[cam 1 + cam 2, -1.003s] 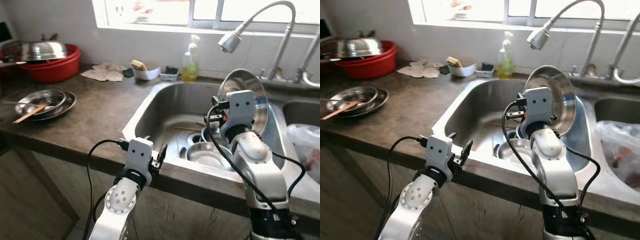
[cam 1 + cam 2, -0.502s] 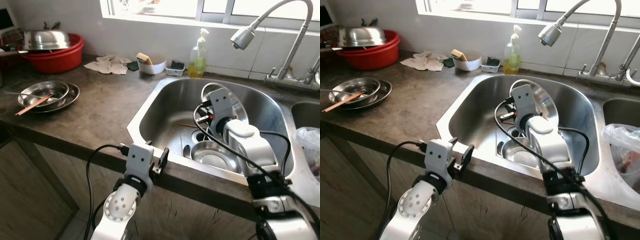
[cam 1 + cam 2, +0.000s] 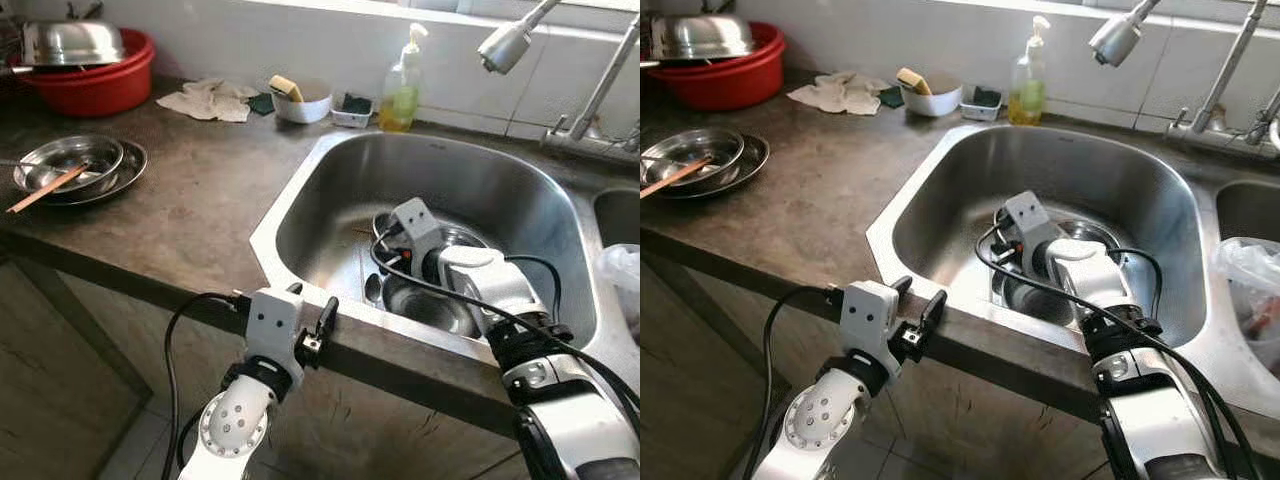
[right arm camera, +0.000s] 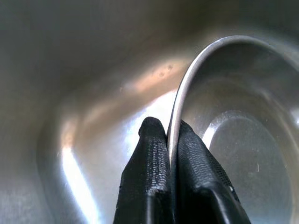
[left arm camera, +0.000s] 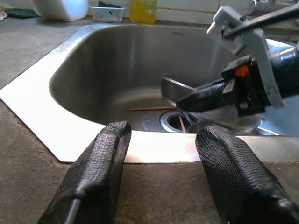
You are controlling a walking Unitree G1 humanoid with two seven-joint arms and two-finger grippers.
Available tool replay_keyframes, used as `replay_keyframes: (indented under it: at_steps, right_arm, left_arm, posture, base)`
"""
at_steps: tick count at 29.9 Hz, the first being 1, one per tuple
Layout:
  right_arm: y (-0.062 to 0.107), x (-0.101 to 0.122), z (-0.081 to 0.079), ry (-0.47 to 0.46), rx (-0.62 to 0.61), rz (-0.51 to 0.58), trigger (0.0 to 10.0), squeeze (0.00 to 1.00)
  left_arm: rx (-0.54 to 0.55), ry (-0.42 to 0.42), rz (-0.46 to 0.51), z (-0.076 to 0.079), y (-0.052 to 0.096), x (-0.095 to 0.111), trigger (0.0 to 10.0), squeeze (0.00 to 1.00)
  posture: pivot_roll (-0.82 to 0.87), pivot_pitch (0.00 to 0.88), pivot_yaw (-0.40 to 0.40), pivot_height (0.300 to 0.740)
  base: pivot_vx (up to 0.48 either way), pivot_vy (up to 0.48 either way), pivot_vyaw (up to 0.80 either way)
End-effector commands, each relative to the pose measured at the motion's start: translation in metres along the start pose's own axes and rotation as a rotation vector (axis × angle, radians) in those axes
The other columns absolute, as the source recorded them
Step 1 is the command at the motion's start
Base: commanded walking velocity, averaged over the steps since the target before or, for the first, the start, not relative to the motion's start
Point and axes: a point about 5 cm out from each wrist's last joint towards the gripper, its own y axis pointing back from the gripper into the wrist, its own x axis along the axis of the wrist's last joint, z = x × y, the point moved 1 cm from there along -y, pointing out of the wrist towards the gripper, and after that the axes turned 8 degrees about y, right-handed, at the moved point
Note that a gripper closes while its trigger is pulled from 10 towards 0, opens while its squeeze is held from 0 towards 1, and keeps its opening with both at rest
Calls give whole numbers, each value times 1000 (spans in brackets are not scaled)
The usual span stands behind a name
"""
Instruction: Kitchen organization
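Observation:
My right gripper (image 3: 386,248) is down inside the steel sink (image 3: 300,190), shut on the rim of a round steel plate (image 3: 458,238). In the right wrist view both black fingers (image 4: 152,140) pinch the thin plate rim (image 4: 196,65). The plate lies low over other steel bowls (image 3: 425,302) at the sink bottom, near the drain. A thin chopstick (image 5: 147,108) lies on the sink floor. My left gripper (image 3: 312,300) hovers open at the counter's front edge, just before the sink, with nothing between its fingers (image 5: 100,154).
On the counter to the left sit stacked steel dishes (image 3: 70,165) with a chopstick. A red basin with a steel lid (image 3: 95,75), a cloth (image 3: 210,98), a white bowl (image 3: 300,100) and a soap bottle (image 3: 402,85) line the back. A faucet sprayer (image 3: 505,45) hangs over the sink.
The right gripper has carried the steel plate from up near the faucet down into the sink bottom. The camera has tilted down. The left gripper stays at the counter edge.

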Motion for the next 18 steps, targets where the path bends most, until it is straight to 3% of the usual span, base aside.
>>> replay_keyframes:
  at_steps: [1, 9, 12, 13, 18]
  right_arm:
    - [3, 8, 6, 36, -4, 19, 10000, 1000]
    - [5, 13, 13, 42, -39, 54, 10000, 1000]
    - [11, 19, 20, 47, -147, 118, 10000, 1000]
    - [15, 24, 21, 58, -193, 157, 10000, 0]
    - [31, 38, 22, 66, -327, 301, 10000, 0]
  left_arm:
    - [30, -8, -43, -4, 4, -6, 10000, 0]
    - [34, -12, -46, -5, 2, -5, 10000, 0]
    - [39, -13, -39, -6, -1, -4, 10000, 0]
    - [41, -14, -37, -7, -2, -4, 10000, 0]
    - [45, -21, -28, -9, -6, -3, 10000, 0]
  posture:
    - [29, 175, -40, 740]
    - [33, 162, -41, 740]
    - [35, 150, -47, 740]
    - [34, 142, -45, 740]
    - [34, 119, -47, 740]
  base:
    - [0, 0, 0]
    - [0, 0, 0]
    - [0, 0, 0]
    - [0, 0, 0]
    - [0, 0, 0]
